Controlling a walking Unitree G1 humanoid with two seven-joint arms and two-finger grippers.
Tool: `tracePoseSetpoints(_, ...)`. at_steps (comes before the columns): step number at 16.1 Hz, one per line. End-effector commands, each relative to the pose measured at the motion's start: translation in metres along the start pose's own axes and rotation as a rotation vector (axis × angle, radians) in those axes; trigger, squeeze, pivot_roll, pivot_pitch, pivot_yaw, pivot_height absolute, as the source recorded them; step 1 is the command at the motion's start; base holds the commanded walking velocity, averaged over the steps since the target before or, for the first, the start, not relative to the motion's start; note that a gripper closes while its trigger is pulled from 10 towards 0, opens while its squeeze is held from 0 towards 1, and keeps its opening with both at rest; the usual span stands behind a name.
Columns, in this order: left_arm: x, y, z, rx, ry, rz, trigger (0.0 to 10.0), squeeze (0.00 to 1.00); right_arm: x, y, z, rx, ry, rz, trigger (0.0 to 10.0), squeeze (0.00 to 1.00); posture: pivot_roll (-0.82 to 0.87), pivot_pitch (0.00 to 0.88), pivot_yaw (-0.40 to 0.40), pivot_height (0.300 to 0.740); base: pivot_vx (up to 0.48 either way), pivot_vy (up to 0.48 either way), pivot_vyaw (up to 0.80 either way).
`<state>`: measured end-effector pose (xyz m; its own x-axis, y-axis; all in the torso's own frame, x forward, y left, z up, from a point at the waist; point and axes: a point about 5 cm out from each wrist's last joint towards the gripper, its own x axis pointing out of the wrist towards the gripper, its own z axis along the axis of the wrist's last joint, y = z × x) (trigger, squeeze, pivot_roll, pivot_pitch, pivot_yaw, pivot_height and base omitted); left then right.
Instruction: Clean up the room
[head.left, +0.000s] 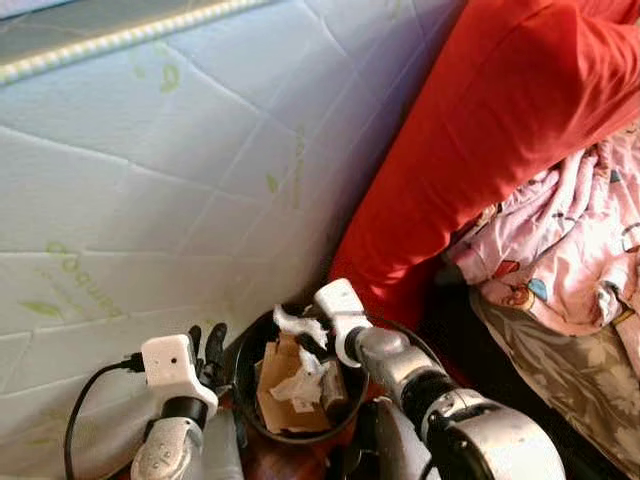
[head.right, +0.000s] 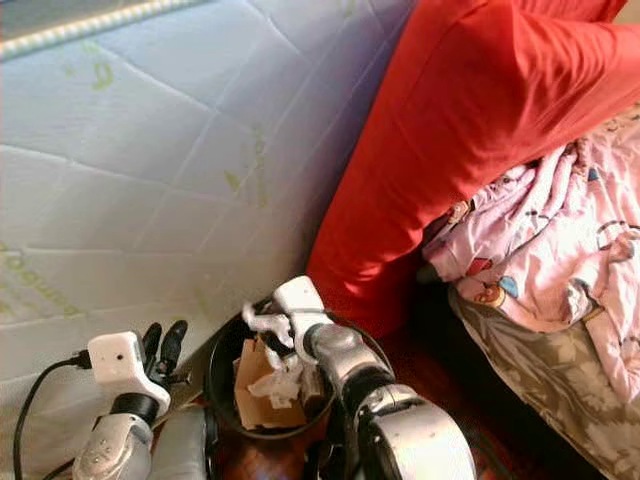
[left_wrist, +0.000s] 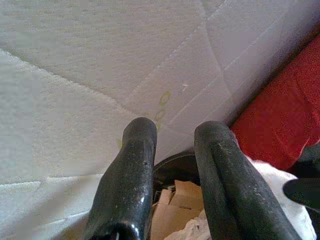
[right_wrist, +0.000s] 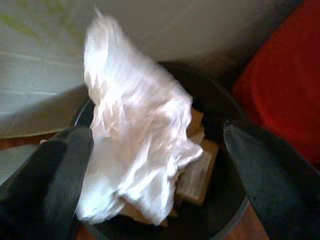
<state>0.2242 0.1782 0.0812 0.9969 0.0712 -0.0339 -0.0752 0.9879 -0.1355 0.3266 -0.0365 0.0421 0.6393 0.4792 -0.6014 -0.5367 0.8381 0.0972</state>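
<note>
A black round waste bin (head.left: 243, 372) stands on the floor against an upright mattress. It holds brown cardboard (head.left: 281, 388) and crumpled white paper. My right gripper (right_wrist: 157, 135) hovers over the bin's mouth with its fingers spread wide. A crumpled white tissue (right_wrist: 135, 135) hangs between them, blurred and touching one finger (right_wrist: 55, 175). In the left eye view the tissue (head.left: 298, 324) sits just above the bin's far rim, beside my right wrist. My left gripper (head.left: 206, 342) is just left of the bin, pointing at the mattress. Its fingers (left_wrist: 135, 165) stand slightly apart with nothing between them.
The pale quilted mattress (head.left: 150, 180) leans along the whole left side. A big red cushion (head.left: 500, 130) stands right behind the bin. A pink patterned blanket (head.left: 560, 240) lies heaped at the right over a grey cover. Reddish wooden floor (head.left: 285, 462) shows beneath the bin.
</note>
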Motion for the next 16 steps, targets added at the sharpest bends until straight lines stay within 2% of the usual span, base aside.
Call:
tracePoseSetpoints(1, -0.001, 0.000, -0.002, -0.002, 0.014, 0.002, 10.0, 0.00, -0.001, -0.001, 0.004, -0.198, -0.040, -0.002, 10.0, 0.00, 0.29, 0.220, -0.138, 0.617, 0.000, 0.000, 0.00)
tracePoseSetpoints(2, -0.001, 0.000, -0.002, -0.002, 0.015, 0.002, 10.0, 0.00, -0.001, 0.000, 0.010, -0.276, -0.086, 0.010, 10.0, 0.00, 0.29, 0.219, -0.138, 0.617, 0.000, 0.000, 0.00)
tracePoseSetpoints(3, -0.001, -0.001, -0.002, -0.003, 0.014, 0.000, 10.0, 0.00, -0.002, 0.001, 0.014, -0.188, -0.166, 0.004, 10.0, 0.00, 0.29, 0.219, -0.138, 0.617, 0.000, 0.000, 0.00)
tracePoseSetpoints(4, -0.001, -0.001, -0.002, -0.003, 0.014, 0.000, 10.0, 0.00, -0.002, 0.001, 0.014, -0.147, -0.185, -0.001, 10.0, 0.00, 0.29, 0.218, -0.137, 0.617, 0.000, 0.000, 0.00)
tracePoseSetpoints(6, -0.001, -0.001, -0.002, -0.004, 0.013, -0.002, 10.0, 0.00, -0.001, -0.006, -0.003, -0.250, 0.076, -0.040, 10.0, 0.00, 0.29, 0.215, -0.139, 0.617, 0.000, 0.000, 0.00)
tracePoseSetpoints(7, -0.001, -0.002, -0.002, -0.003, 0.012, -0.003, 10.0, 0.00, -0.001, -0.004, -0.005, -0.200, 0.076, -0.005, 10.0, 0.00, 0.30, 0.216, -0.139, 0.617, 0.000, 0.000, 0.00)
tracePoseSetpoints(10, -0.001, 0.000, -0.001, 0.000, 0.011, 0.001, 10.0, 0.00, -0.003, 0.002, 0.014, -0.086, -0.235, 0.008, 10.0, 0.00, 0.29, 0.220, -0.138, 0.617, 0.000, 0.000, 0.00)
tracePoseSetpoints(11, -0.001, 0.000, -0.001, 0.001, 0.011, 0.001, 10.0, 0.00, -0.003, 0.001, 0.015, -0.033, -0.260, 0.000, 10.0, 0.00, 0.29, 0.220, -0.138, 0.617, 0.000, 0.000, 0.00)
tracePoseSetpoints(12, -0.001, 0.000, -0.001, 0.000, 0.010, 0.002, 10.0, 0.00, -0.001, -0.002, 0.007, -0.122, -0.129, -0.030, 10.0, 0.00, 0.29, 0.216, -0.140, 0.617, 0.000, 0.000, 0.00)
tracePoseSetpoints(13, 0.000, 0.000, -0.002, -0.001, 0.010, 0.002, 10.0, 0.00, -0.001, -0.007, -0.002, -0.240, 0.056, -0.059, 10.0, 0.00, 0.29, 0.215, -0.140, 0.617, 0.000, 0.000, 0.00)
tracePoseSetpoints(14, 0.000, -0.001, -0.002, -0.002, 0.010, 0.001, 10.0, 0.00, -0.002, -0.008, -0.006, -0.311, 0.141, -0.038, 10.0, 0.00, 0.30, 0.213, -0.144, 0.617, 0.000, 0.000, 0.00)
tracePoseSetpoints(15, 0.000, -0.001, -0.002, -0.002, 0.010, 0.001, 10.0, 0.00, -0.002, -0.007, -0.005, -0.302, 0.124, -0.022, 10.0, 0.00, 0.30, 0.213, -0.144, 0.617, 0.000, 0.000, 0.00)
tracePoseSetpoints(16, 0.000, -0.001, -0.002, -0.004, 0.011, 0.001, 10.0, 0.00, -0.001, -0.001, 0.003, -0.181, -0.055, 0.015, 10.0, 0.00, 0.29, 0.219, -0.141, 0.617, 0.000, 0.000, 0.00)
